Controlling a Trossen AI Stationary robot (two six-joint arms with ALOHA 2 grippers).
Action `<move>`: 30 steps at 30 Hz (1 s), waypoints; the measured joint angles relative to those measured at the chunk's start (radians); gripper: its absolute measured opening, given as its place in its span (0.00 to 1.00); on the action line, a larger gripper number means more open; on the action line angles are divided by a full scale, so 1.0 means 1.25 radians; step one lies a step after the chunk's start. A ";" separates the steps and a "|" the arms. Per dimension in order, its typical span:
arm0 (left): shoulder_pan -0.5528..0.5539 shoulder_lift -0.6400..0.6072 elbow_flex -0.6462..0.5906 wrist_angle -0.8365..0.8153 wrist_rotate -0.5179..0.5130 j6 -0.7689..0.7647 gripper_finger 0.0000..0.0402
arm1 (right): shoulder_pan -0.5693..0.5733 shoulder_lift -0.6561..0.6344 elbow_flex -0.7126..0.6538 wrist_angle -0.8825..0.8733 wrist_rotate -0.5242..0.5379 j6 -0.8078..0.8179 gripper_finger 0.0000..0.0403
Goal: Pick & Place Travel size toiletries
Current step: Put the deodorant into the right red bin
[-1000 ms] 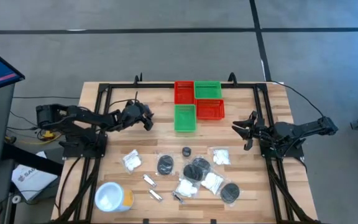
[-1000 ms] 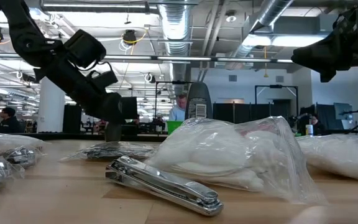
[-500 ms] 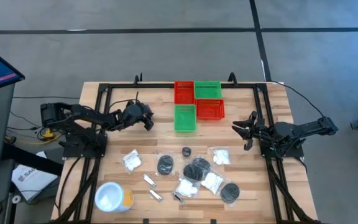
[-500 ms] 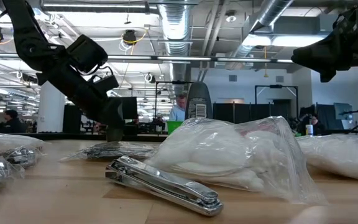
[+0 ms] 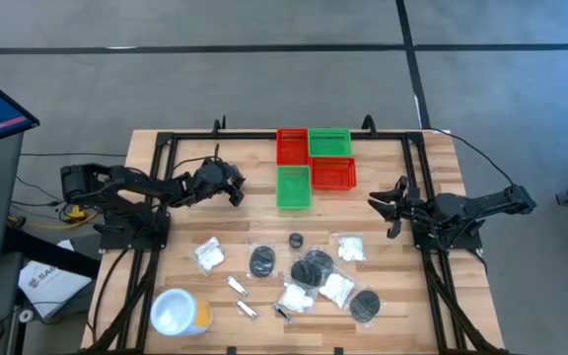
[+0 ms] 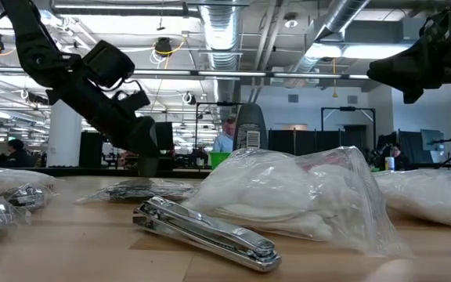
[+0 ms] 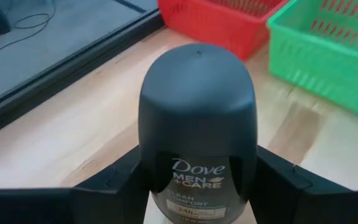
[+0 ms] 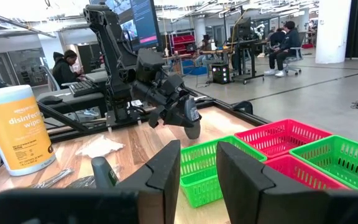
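Note:
My left gripper [image 5: 231, 187] is above the table's left half, left of the near green bin [image 5: 293, 187]. It is shut on a small dark grey Dove bottle [image 7: 197, 118], which also shows in the right wrist view [image 8: 190, 121]. My right gripper [image 5: 387, 208] waits open and touches nothing, right of the bins. White packets [image 5: 209, 255], black discs [image 5: 263, 261] and silver nail clippers lie flat on the near half of the table. Another small dark bottle [image 5: 295, 240] stands among them. My left gripper pinches the bottle between its two fingers [image 7: 120, 180] at the labelled body [image 7: 194, 177], below the rounded cap [image 7: 197, 68]. The fingers come from the table's left, slanting downward. The bottle is lifted clear of the table, its rounded end tilted down beyond the fingertips [image 8: 191, 127].
Two red bins [image 5: 292, 147] and two green bins [image 5: 329, 143] sit at the far middle of the table. A white round tub with an orange side [image 5: 177, 314] stands near the near left corner. A black frame rail [image 5: 166, 148] runs around the table.
My left gripper has closed on the bottle, ending slightly nearer the bins. The bottle is lifted clear.

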 joint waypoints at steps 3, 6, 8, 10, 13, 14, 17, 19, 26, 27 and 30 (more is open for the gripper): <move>0.000 -0.049 0.000 0.001 0.041 -0.001 0.50 | 0.000 0.000 0.000 0.000 0.000 0.000 0.24; -0.001 -0.104 0.000 0.003 0.089 -0.005 0.50 | 0.000 0.000 0.000 0.000 0.000 0.000 0.24; -0.007 -0.141 0.000 0.003 0.111 -0.005 0.50 | 0.000 0.000 0.000 0.000 0.000 0.000 0.24; -0.017 -0.173 0.001 0.002 0.124 -0.004 0.50 | 0.000 0.000 0.000 0.000 0.000 0.000 0.24; -0.031 -0.195 0.022 -0.002 0.139 0.000 0.50 | 0.000 0.000 0.000 0.000 0.000 0.000 0.24; -0.034 -0.196 0.035 -0.002 0.145 0.001 0.50 | 0.000 0.000 0.000 0.001 0.000 0.001 0.24; -0.036 -0.179 0.081 -0.012 0.169 0.020 0.50 | -0.001 0.001 -0.002 0.018 0.000 0.006 0.24; -0.036 -0.157 0.115 -0.023 0.186 0.032 0.50 | -0.004 0.002 -0.002 0.040 -0.001 0.012 0.24; -0.036 -0.064 0.225 -0.024 0.274 0.037 0.50 | -0.042 0.008 -0.002 0.057 -0.015 0.035 0.24; -0.036 -0.045 0.241 -0.025 0.292 0.037 0.50 | -0.049 0.008 -0.002 0.071 -0.026 0.035 0.24; -0.038 0.002 0.284 -0.031 0.335 0.035 0.50 | -0.075 0.032 -0.001 0.115 -0.064 0.035 0.24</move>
